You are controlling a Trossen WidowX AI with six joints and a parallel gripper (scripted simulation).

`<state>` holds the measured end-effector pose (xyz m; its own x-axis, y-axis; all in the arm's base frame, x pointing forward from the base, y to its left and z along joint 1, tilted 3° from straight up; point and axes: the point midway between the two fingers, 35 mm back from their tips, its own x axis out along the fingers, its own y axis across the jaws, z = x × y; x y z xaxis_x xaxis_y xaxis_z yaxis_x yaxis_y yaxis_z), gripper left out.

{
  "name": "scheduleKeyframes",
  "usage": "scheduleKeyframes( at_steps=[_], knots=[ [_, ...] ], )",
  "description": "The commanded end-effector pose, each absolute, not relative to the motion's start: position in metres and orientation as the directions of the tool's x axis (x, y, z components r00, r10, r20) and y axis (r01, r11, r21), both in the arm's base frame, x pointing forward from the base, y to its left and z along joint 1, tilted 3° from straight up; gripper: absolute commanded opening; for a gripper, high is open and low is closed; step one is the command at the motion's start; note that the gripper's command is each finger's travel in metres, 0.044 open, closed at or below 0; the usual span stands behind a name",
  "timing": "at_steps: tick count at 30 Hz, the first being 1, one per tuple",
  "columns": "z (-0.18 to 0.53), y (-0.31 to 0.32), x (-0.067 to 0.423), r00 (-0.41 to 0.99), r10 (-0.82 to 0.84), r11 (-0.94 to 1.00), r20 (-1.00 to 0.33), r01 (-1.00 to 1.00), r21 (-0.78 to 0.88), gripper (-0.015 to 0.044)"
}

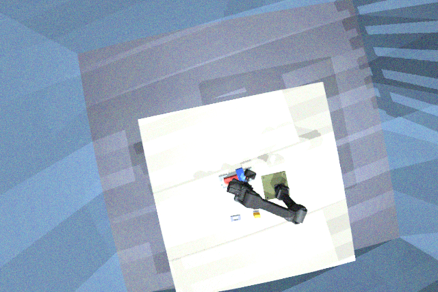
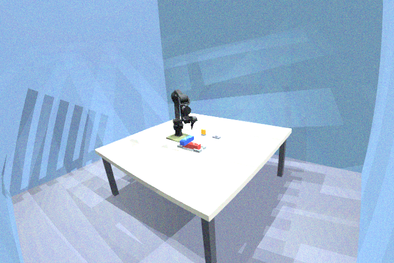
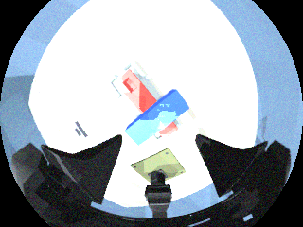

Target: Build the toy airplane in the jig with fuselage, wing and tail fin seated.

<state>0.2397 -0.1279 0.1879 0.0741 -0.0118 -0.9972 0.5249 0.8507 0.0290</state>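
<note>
The red fuselage (image 1: 230, 178) (image 2: 192, 146) (image 3: 140, 91) lies in the pale jig cradle (image 2: 201, 149) (image 3: 117, 83) near the middle of the table. The blue wing (image 1: 240, 173) (image 2: 186, 140) (image 3: 158, 117) lies across the top of the fuselage; its tab is hidden. My gripper (image 1: 248, 177) (image 2: 192, 122) (image 3: 158, 142) is open and empty. It hangs a little above the wing, not touching it. The yellow tail fin (image 1: 256, 214) (image 2: 203, 132) stands alone on the table, apart from the jig.
The arm's base stands on an olive plate (image 1: 269, 179) (image 2: 170, 138) (image 3: 147, 168) next to the jig. A small grey block (image 1: 235, 217) (image 2: 216, 137) (image 3: 79, 128) lies near the tail fin. The white table (image 1: 198, 239) (image 2: 197, 177) ends well away from the parts.
</note>
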Motion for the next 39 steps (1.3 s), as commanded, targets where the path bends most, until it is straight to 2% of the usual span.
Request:
scheduleKeyframes(
  at_steps=[1, 16, 27, 39],
  knots=[
    [0.186, -0.128, 0.241, 0.078, -0.007, 0.998, -0.997, 0.066, -0.002, 0.044],
    [0.186, -0.12, 0.244, 0.077, -0.006, 0.998, -0.997, 0.066, -0.001, 0.044],
    [0.185, 0.013, 0.25, 0.07, 0.007, 0.998, -0.998, 0.066, 0.012, 0.044],
    [0.183, 0.132, 0.186, 0.071, 0.02, 0.998, -0.997, 0.066, 0.025, 0.044]
  ],
)
